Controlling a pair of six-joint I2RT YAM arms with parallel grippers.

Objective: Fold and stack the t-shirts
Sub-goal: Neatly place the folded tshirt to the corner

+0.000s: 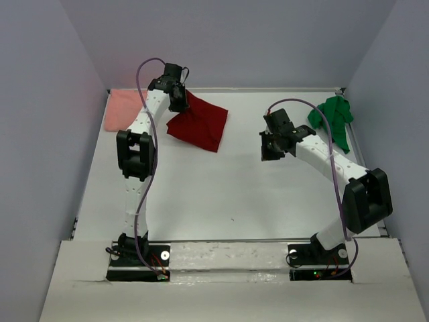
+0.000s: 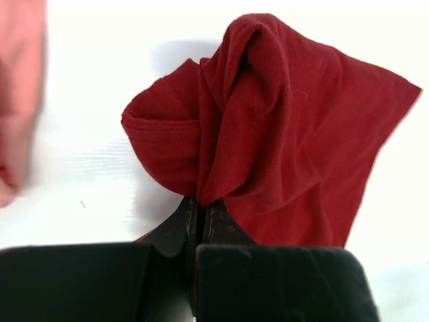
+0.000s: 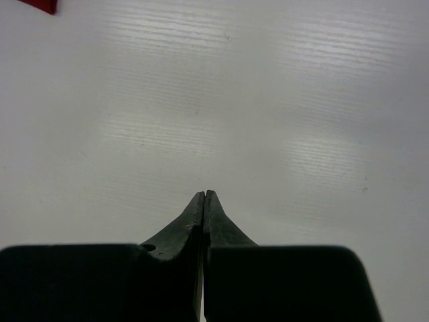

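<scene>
My left gripper [image 2: 199, 206] is clamped on a bunched fold of the red shirt [image 2: 288, 134], upper centre of the top view. My right gripper [image 3: 204, 196] is pressed together, holding nothing. The pink shirt [image 1: 123, 107] lies upper left, the green shirt [image 1: 335, 119] upper right

The left arm [image 1: 137, 151] stretches toward the table's [image 1: 228, 194] far left corner, the left pincer [image 2: 199, 203] clamped on a dark red cloth t-shirt [image 2: 281, 134]. The right arm [image 1: 335, 164] bends in from the right edge, the right pincer [image 3: 204, 196] closed on nothing.
</scene>
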